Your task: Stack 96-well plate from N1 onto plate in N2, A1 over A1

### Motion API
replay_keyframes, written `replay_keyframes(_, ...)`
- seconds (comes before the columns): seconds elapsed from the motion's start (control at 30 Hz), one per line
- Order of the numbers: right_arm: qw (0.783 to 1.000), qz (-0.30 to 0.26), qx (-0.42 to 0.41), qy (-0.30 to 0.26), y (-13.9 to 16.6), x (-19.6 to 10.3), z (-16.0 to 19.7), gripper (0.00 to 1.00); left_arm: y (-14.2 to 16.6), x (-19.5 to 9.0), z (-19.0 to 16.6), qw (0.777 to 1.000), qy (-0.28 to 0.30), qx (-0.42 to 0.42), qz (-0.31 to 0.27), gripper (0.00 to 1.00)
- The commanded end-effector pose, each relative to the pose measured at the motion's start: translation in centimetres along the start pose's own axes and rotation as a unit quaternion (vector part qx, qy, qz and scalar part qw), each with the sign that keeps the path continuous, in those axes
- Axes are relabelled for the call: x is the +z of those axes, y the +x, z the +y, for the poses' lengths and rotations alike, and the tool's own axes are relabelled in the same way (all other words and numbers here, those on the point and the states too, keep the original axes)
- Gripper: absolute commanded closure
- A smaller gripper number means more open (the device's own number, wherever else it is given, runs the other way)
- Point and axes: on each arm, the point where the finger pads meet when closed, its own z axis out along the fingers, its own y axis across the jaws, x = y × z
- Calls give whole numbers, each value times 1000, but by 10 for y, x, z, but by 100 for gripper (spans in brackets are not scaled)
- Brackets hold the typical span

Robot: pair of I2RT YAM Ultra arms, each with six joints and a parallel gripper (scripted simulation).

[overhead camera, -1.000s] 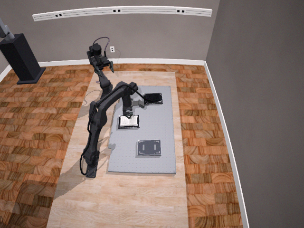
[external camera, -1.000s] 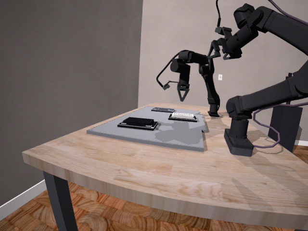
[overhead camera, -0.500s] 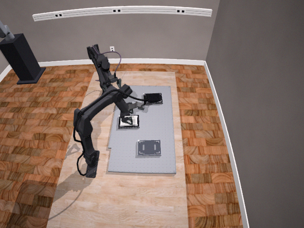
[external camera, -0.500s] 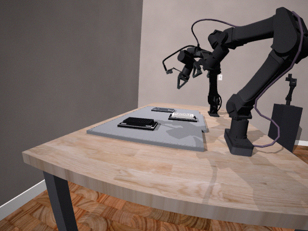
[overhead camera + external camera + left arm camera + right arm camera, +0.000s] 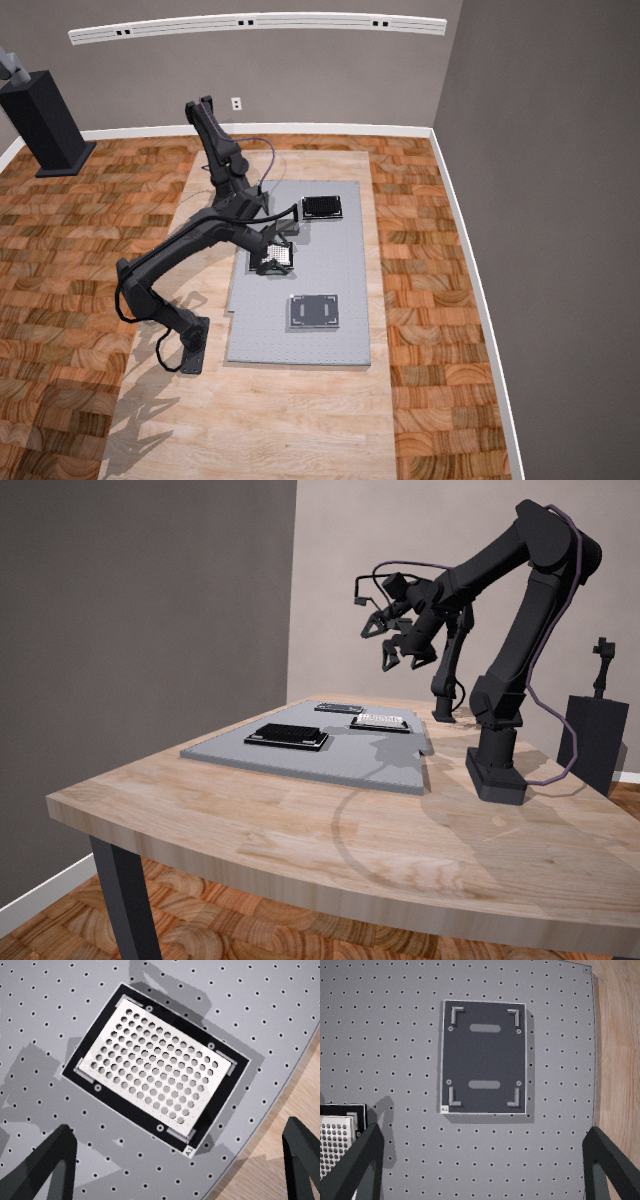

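The left end effector (image 5: 176,1132) (image 5: 408,664) and the right end effector (image 5: 486,1135) (image 5: 373,632) hang empty, fingers wide, above the surface (image 5: 341,423) (image 5: 258,841); overlapping arms obscure which is which overhead. A perforated gray board (image 5: 336,258) (image 5: 361,764) (image 5: 250,990) (image 5: 560,1160) stops short of the wooden edges. Parquet (image 5: 429,335) (image 5: 232,919) and gray walls (image 5: 330,77) (image 5: 155,609) surround it. The white plate (image 5: 280,254) (image 5: 381,719) (image 5: 156,1066) (image 5: 334,1142), pocked with round wells, lies in the black middle nest (image 5: 292,267) (image 5: 379,729) (image 5: 362,1110), by the board's arm-side edge.
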Motion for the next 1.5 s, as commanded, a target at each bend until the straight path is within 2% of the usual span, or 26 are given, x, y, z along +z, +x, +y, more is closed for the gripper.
replay_keyframes(0.0, 991, -126, -3, -38, -51, -13, -15, 0, -6, 20, 2, 1000, 8, 3, -13, 0)
replay_keyframes(0.1, 983, -179, -4, -43, -70, -20, -34, 0, 2, 35, 6, 1000, 7, 1, -3, 0)
replay_keyframes(0.17, 983, -179, -4, -43, -70, -20, -34, 0, 2, 35, 6, 1000, 7, 1, -3, 0)
replay_keyframes(0.33, 961, -273, -4, -48, -103, -34, -71, 0, 17, 54, 11, 1000, 5, -3, 18, 0)
replay_keyframes(0.43, 949, -311, 1, -42, -115, -38, -93, 0, 27, 59, 14, 999, 3, -5, 35, 0)
replay_keyframes(0.57, 937, -348, 7, -32, -127, -41, -117, 0, 26, 59, 16, 999, -3, -5, 36, 0)
replay_keyframes(0.83, 929, -369, 21, -18, -136, -32, -145, 0, 25, 58, 16, 999, -2, -5, 33, 0)
replay_keyframes(0.97, 932, -362, 27, -4, -133, -27, -156, 0, 25, 58, 16, 999, -2, -5, 33, 0)
replay_keyframes(1.17, 932, -362, 27, 0, -133, -29, -158, 0, 25, 58, 16, 999, -2, -5, 33, 0)
replay_keyframes(1.3, 935, -354, 15, -8, -129, -28, -153, 0, 29, 58, 19, 999, -13, -21, 43, 0)
replay_keyframes(1.47, 953, -288, -36, -87, -96, -37, -111, 0, 40, 58, 21, 991, -49, -83, 94, 0)
